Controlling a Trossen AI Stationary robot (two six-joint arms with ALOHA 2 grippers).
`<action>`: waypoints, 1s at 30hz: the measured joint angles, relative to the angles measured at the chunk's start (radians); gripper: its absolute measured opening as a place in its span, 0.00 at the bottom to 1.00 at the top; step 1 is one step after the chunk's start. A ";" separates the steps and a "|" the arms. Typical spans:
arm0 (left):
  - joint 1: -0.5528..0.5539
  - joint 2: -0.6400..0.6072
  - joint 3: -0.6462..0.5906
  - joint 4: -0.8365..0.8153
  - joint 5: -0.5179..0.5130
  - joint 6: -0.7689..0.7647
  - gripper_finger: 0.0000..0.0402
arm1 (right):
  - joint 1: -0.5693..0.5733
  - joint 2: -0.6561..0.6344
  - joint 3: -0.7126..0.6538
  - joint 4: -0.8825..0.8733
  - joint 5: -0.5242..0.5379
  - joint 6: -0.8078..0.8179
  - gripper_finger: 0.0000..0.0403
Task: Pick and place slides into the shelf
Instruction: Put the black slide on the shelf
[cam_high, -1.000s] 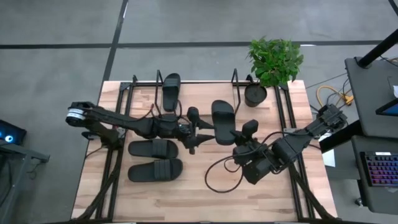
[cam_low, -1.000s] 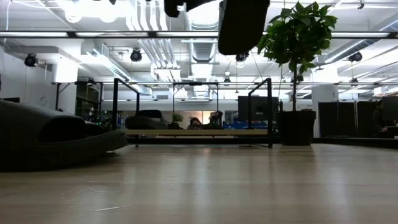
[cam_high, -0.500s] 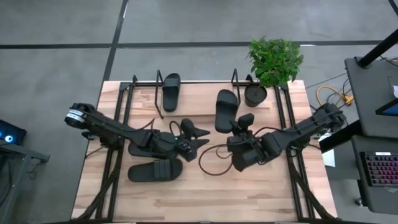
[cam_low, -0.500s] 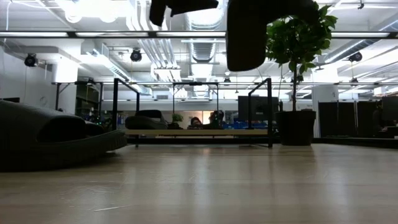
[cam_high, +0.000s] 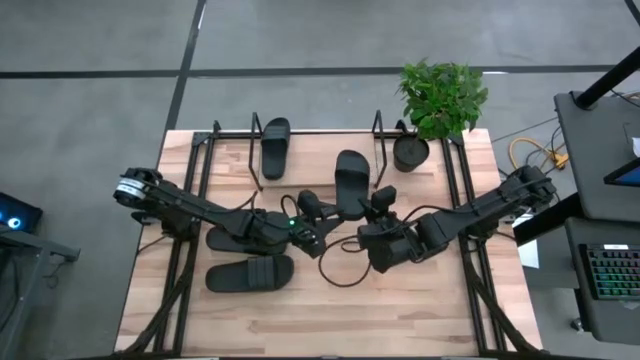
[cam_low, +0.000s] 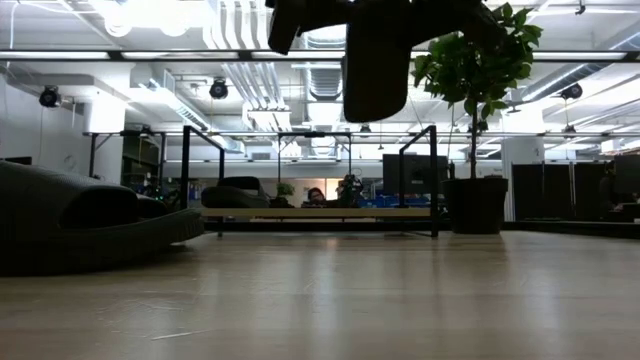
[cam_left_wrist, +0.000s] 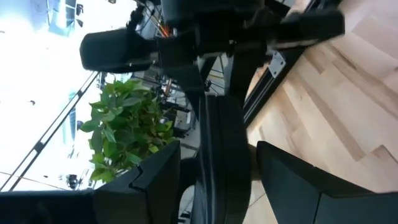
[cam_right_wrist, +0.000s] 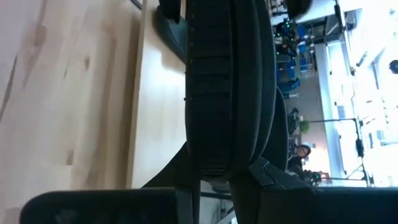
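One black slide (cam_high: 351, 178) hangs in my right gripper (cam_high: 374, 206) over the table's middle; in the low view it is the dark shape (cam_low: 375, 60) high above the board. My left gripper (cam_high: 318, 212) is open, its fingers standing on either side of that slide's edge (cam_left_wrist: 217, 155); I cannot tell whether they touch it. Another slide (cam_high: 275, 145) lies sole-down on the shelf's base board, between the wire uprights (cam_high: 378, 135). Two more slides lie sole-down near the left edge: one (cam_high: 250, 272) in full view, one (cam_high: 225, 240) partly under the left arm. My right gripper pinches the slide between its two fingers (cam_right_wrist: 186, 193) at the end nearest the gripper, well behind the ribbed strap (cam_right_wrist: 211, 93). The fingers come level from the table's right. The slide is lifted clear of the table and held roughly flat.
A potted plant (cam_high: 440, 95) in a black pot (cam_high: 410, 152) stands at the far right, beside the shelf. A black cable (cam_high: 345, 270) loops on the wood under the right arm. Bare board lies along the near edge.
My right gripper has carried the slide toward the table's left and a little toward the far edge, keeping it lifted. My left arm has swung toward the near edge and now covers part of one slide on the table; the held slide has come closer to its gripper.
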 joint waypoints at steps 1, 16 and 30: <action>0.002 0.001 0.003 0.001 0.001 0.001 0.49 | -0.003 0.000 0.000 0.015 0.001 -0.018 0.11; 0.027 0.006 0.016 0.000 -0.079 -0.029 0.49 | -0.092 0.000 -0.005 0.132 0.006 -0.129 0.11; 0.069 0.006 0.016 -0.008 -0.108 -0.031 0.49 | -0.113 0.000 -0.006 0.176 -0.017 -0.189 0.11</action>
